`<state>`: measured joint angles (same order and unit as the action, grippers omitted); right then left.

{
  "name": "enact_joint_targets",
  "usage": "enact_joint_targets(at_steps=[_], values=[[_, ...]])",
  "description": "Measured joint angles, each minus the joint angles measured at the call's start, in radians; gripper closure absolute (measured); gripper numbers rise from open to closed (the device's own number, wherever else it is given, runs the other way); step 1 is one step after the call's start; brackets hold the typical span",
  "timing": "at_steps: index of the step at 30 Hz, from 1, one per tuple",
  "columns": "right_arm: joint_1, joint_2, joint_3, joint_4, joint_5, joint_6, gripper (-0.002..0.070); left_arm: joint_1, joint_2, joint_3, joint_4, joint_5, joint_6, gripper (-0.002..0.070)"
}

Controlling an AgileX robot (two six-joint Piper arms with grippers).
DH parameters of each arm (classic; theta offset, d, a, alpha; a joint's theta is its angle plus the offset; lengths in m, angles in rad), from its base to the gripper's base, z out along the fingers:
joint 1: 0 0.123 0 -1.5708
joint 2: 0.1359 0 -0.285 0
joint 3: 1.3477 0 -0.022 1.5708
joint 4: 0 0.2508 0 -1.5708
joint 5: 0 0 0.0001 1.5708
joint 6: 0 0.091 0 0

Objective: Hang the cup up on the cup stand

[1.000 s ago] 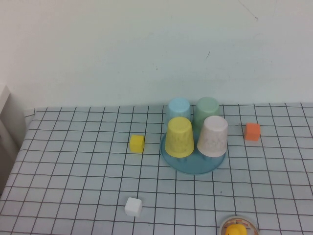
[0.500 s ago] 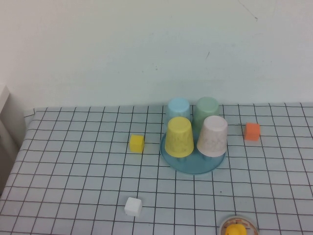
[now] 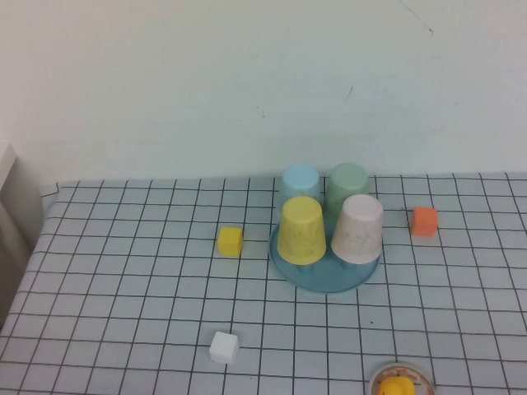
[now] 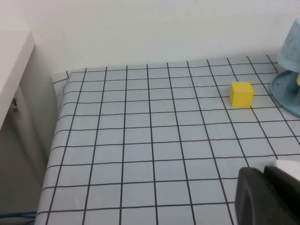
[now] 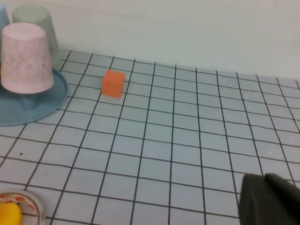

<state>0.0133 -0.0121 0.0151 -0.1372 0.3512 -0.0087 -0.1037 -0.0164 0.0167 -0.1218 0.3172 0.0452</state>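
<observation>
The pale pink cup (image 3: 358, 229) sits upside down on the front right of the teal cup stand (image 3: 325, 277), its rim above the dish. It also shows in the right wrist view (image 5: 26, 58), over a teal peg on the stand (image 5: 33, 110). A yellow cup (image 3: 302, 230), a light blue cup (image 3: 300, 184) and a green cup (image 3: 348, 186) are inverted on the stand too. Neither gripper shows in the high view. My left gripper (image 4: 263, 169) is shut and empty above the table, near the white cube. My right gripper (image 5: 265, 177) is shut and empty, well away from the stand.
A yellow cube (image 3: 230, 240) lies left of the stand, a white cube (image 3: 224, 346) nearer the front, an orange cube (image 3: 425, 220) right of the stand. A round dish with a yellow object (image 3: 398, 383) sits at the front edge. A white cabinet (image 4: 11, 70) stands at the table's left.
</observation>
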Motion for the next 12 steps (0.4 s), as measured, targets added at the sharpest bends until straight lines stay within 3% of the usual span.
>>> enact_joint_targets(at_steps=[12], values=[[-0.006,0.0,0.0,0.0,0.002,0.029,0.0678,0.0,0.0,0.0,0.0,0.0,0.0,0.0676]])
